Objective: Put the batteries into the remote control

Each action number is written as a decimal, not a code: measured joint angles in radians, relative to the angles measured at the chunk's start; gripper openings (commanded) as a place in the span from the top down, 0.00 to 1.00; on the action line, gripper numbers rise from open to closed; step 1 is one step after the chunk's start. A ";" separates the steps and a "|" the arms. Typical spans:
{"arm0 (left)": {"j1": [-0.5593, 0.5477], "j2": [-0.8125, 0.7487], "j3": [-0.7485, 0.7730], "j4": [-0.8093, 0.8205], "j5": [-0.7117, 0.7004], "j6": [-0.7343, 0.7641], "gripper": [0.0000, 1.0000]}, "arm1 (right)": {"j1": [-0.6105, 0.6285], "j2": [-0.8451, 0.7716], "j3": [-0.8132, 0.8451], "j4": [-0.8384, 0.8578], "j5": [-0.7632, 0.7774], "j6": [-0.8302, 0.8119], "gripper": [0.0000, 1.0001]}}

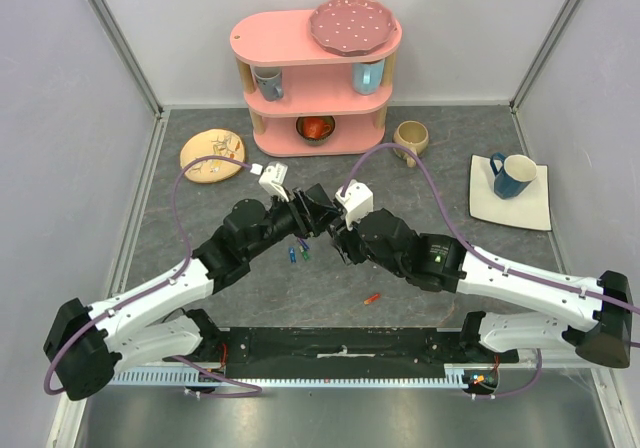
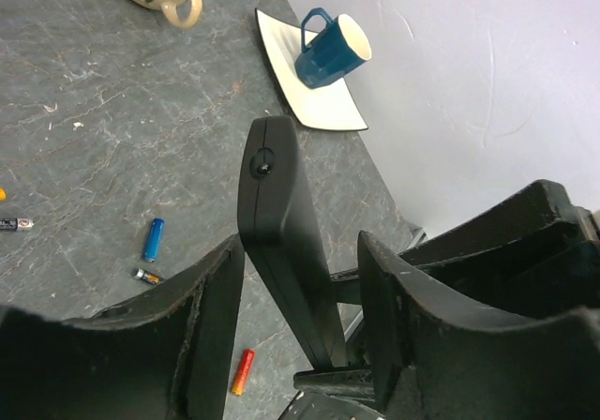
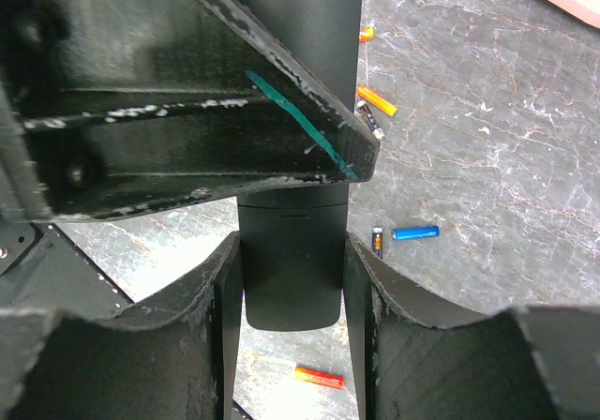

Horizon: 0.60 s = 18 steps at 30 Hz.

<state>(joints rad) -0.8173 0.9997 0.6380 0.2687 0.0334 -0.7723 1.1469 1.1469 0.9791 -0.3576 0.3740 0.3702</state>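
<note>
The remote control (image 3: 291, 279), a slim black bar, is clamped end-on between my right gripper's (image 3: 292, 247) fingers, above the table. In the left wrist view the remote control (image 2: 277, 195) slants up between the jaws of my left gripper (image 2: 302, 247); it lies near the left finger (image 2: 202, 336), and a gap shows at the right finger. Both grippers meet mid-table, left gripper (image 1: 305, 208) facing right gripper (image 1: 335, 220). Batteries lie loose on the table below: a blue one (image 3: 415, 232), a dark one (image 3: 377, 240), a red-orange one (image 3: 319, 377) and orange ones (image 3: 377, 100).
A pink shelf (image 1: 315, 78) with mugs, a bowl and a plate stands at the back. A wooden disc (image 1: 213, 155) lies back left and a beige mug (image 1: 411, 138) back centre. On the right a blue mug (image 1: 512, 175) stands on a white square plate (image 1: 535, 213).
</note>
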 measured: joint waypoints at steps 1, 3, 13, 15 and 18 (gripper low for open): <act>-0.001 0.005 0.000 0.001 -0.003 -0.001 0.46 | 0.001 0.000 0.000 0.001 0.002 0.000 0.58; -0.005 0.013 -0.004 0.006 -0.006 -0.005 0.51 | 0.002 0.000 0.000 0.002 0.002 0.000 0.58; -0.010 0.021 -0.009 0.029 -0.006 -0.014 0.73 | 0.003 0.000 0.000 0.005 0.009 0.000 0.57; -0.011 0.021 -0.009 0.038 -0.005 -0.022 0.84 | 0.003 0.000 0.000 0.005 0.009 0.000 0.56; -0.016 0.021 -0.009 0.056 -0.001 -0.035 0.98 | 0.003 0.001 0.000 0.006 0.009 0.000 0.42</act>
<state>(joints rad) -0.8337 1.0203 0.6289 0.3252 0.0326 -0.8074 1.1500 1.1477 0.9791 -0.3519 0.3832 0.3706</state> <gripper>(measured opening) 0.190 0.489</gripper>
